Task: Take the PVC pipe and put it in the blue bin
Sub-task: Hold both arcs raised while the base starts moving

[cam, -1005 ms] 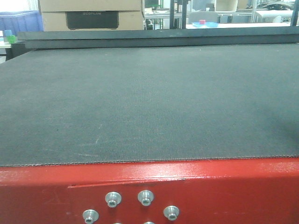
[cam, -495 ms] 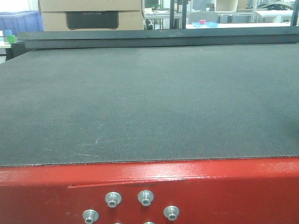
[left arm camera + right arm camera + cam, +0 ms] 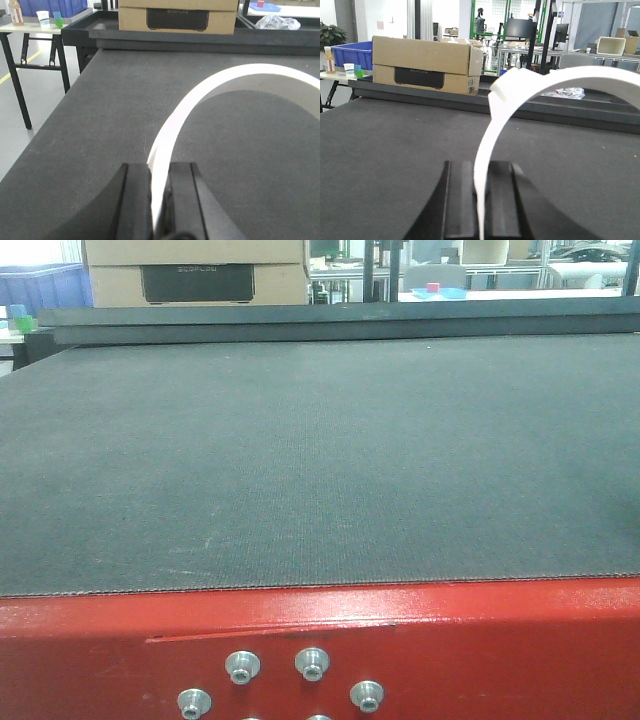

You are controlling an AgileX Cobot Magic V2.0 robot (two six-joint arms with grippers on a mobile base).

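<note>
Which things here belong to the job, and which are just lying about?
Job: white curved PVC pipe, gripped between the left fingers and the right fingers; blue bin at the back.
Lying about: cardboard box, cups, bottle, plastic bag.

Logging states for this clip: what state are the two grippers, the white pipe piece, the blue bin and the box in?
Left gripper: shut on white pipe piece.
Right gripper: shut on white pipe piece; cannot tell if it is the same piece.
Blue bin: beyond the table's far left corner, contents hidden.
Cardboard box: upright at the far edge.
</note>
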